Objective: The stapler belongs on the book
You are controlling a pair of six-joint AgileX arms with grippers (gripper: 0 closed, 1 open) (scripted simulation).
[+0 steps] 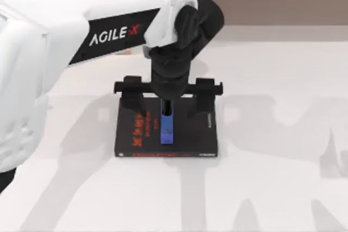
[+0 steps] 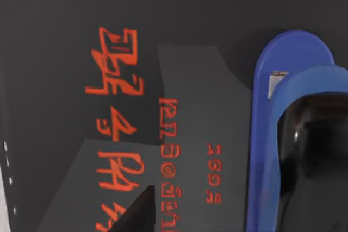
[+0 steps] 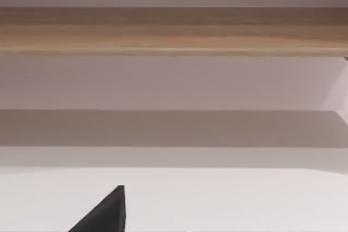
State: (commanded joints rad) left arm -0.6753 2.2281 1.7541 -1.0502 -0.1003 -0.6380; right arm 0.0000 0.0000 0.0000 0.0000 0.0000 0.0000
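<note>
The black book (image 1: 196, 134) with red characters lies flat in the middle of the table. The blue stapler (image 1: 167, 129) rests lengthwise on its cover, near the centre. My left gripper (image 1: 168, 107) hangs straight above the book's far half, open wide, with one finger on each side of the stapler and well clear of it. The left wrist view shows the cover (image 2: 54, 52) up close, with the stapler (image 2: 266, 134) and its dark part lying on it. My right arm is parked, and a dark part of its gripper (image 3: 106, 213) shows in the right wrist view.
White tabletop (image 1: 272, 188) surrounds the book on all sides. A wooden ledge (image 3: 174, 31) runs along the back wall beyond the table's far edge.
</note>
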